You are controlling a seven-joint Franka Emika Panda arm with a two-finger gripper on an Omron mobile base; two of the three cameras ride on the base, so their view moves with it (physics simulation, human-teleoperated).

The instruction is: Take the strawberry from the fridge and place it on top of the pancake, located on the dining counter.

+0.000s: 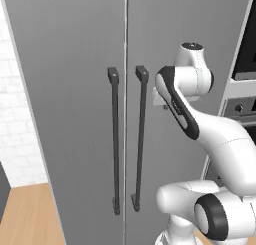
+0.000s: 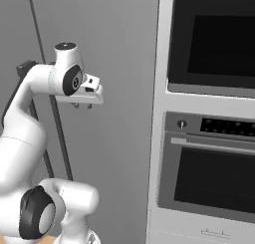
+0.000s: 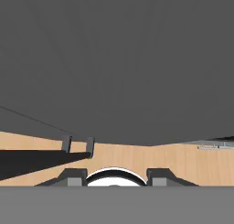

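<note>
The fridge (image 1: pixel 70 114) stood shut, its two grey doors meeting at a centre seam, so any contents were hidden. Two dark vertical bar handles (image 1: pixel 115 139) flanked the seam. The gripper (image 2: pixel 82 104) hung in front of the right door, pointing downward; the arm covered it in the left base view. Its jaws were apart. The right base view best showed the black-glass oven (image 2: pixel 214 158) beside the fridge. The hand view looked down the door to the wood floor (image 3: pixel 137 161).
</note>
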